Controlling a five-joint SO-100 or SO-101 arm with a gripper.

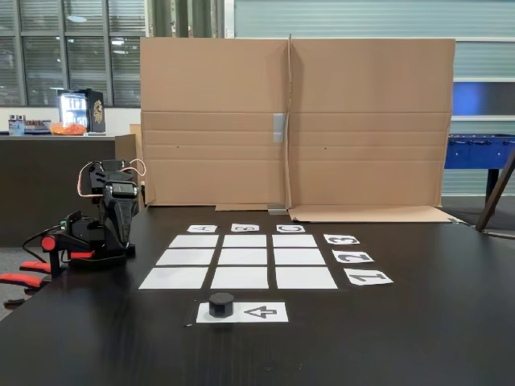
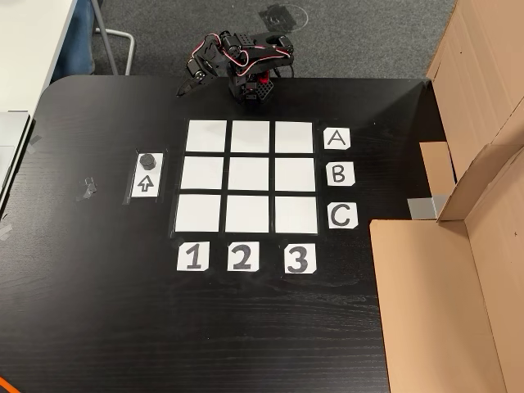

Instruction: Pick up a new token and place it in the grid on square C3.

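Both fixed views show a dark, almost black worktop (image 1: 418, 338) with a faint wood grain. A big wall of brown cardboard (image 1: 298, 121) is stood up along one edge of it. Behind the cardboard, windows and a blue table (image 1: 480, 150) on legs can be seen in the room. In the fixed view from above, grey carpet (image 2: 360, 37) lies beyond the worktop.

The arm (image 1: 109, 217) is folded up low at the edge of the worktop, on the A side of the grid (image 2: 249, 176). Red and white wires loop over it. The jaws (image 2: 187, 84) are seen from above as a thin dark tip held over the worktop edge, well apart from the grid. They are pressed together, with nothing between them.

One token (image 2: 147, 160) is counted. It is black and round and sits on the end of a white sheet (image 2: 146, 184) printed with one arrow. This sheet lies just beside the row 1 side of the grid.

Nine white squares are counted in the grid, and nothing rests on any of them. Square C3 (image 2: 296, 214) is the corner square where the C label (image 2: 342, 216) and the 3 label (image 2: 299, 259) meet. Six labels are counted in all.

A small grey scrap (image 2: 87, 188) lies apart on the worktop.
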